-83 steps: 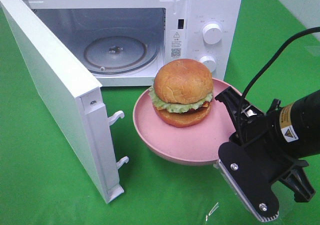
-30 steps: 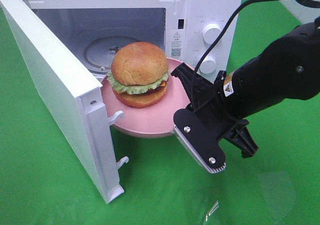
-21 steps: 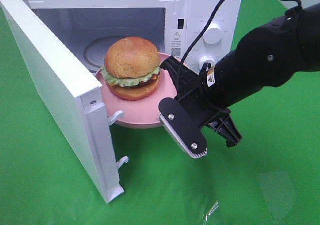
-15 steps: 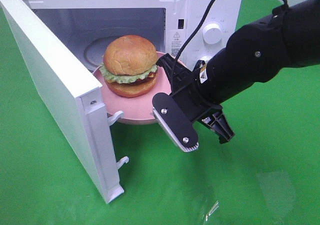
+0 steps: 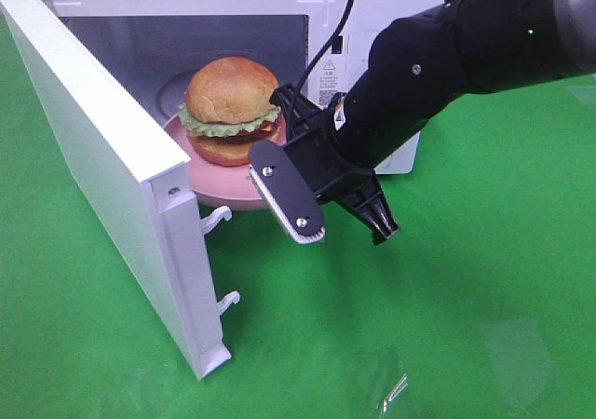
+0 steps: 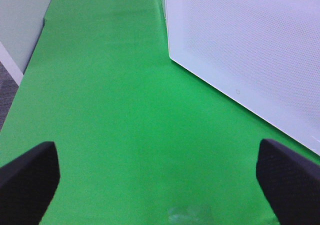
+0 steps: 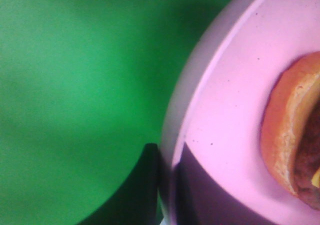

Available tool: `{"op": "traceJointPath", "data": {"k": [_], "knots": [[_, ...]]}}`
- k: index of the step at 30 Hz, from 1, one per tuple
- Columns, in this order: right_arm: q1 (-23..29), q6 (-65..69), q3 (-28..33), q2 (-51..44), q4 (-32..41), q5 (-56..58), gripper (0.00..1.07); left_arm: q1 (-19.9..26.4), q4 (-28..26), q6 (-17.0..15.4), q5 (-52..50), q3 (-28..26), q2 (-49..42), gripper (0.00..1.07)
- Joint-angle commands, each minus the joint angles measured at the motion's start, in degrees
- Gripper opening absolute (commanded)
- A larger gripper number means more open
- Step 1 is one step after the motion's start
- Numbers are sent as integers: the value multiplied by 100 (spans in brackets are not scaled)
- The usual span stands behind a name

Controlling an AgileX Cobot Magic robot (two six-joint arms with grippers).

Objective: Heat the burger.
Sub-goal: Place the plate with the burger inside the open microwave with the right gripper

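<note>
At the microwave (image 5: pixel 396 14), right gripper (image 5: pixel 277 158) (arm sloping down) apparently pinches pink plate (image 5: pixel 219 182).

Bright, even light filled the high view, sharp throughout, with faint glare on the green cloth (image 5: pixel 507 344). The right wrist view was blurred and partly shadowed: pink plate (image 7: pixel 225 125) and burger (image 7: pixel 292 140) lay out of focus.

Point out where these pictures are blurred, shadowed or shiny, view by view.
Exterior high: sharp and evenly lit, soft sheen on the burger bun. Right wrist: too close, so the plate rim and burger are blurry, with dark smudges at the rim. Left wrist: green cloth soft, fingertips dark blobs at the corners.
</note>
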Motion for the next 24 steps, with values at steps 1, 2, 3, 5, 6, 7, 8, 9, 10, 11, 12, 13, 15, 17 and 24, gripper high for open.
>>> {"op": "traceJointPath", "data": {"k": [1, 2, 3, 5, 6, 7, 8, 9, 10, 11, 12, 13, 15, 17, 24], "knots": [[11, 115, -413, 166, -6, -143, 0, -17, -29, 11, -86, 23, -126, 100], [11, 115, -413, 166, -6, -143, 0, -17, -29, 11, -86, 23, -126, 100], [11, 166, -567, 275, -6, -80, 0, -17, -29, 11, -86, 23, -126, 100], [11, 246, -636, 327, -6, -74, 0, -17, -29, 11, -86, 23, -126, 100], [11, 378, -762, 407, -6, -74, 0, -17, -29, 11, -86, 23, -126, 100], [11, 378, -762, 407, -6, -74, 0, -17, -29, 11, -86, 23, -126, 100], [11, 458, -882, 504, -17, -52, 0, -17, -29, 11, -86, 23, -126, 100], [11, 458, -882, 504, -17, -52, 0, -17, -29, 11, -86, 23, -126, 100], [11, 544, -1020, 596, -74, 52, 0, -17, -29, 11, -86, 23, -126, 100], [11, 544, -1020, 596, -74, 52, 0, -17, -29, 11, -86, 23, -126, 100], [11, 688, -1175, 699, -195, 149, 0, -17, -29, 11, -86, 23, -126, 100], [11, 888, -1306, 791, -309, 183, 0, -17, -29, 11, -86, 23, -126, 100], [11, 1008, -1375, 837, -350, 183, 0, -17, -29, 11, -86, 23, -126, 100], [11, 1232, -1495, 905, -458, 183, 0, -17, -29, 11, -86, 23, -126, 100], [11, 1759, -2057, 1232, -796, 309, 0, -17, -29, 11, -86, 23, -126, 100]]}}
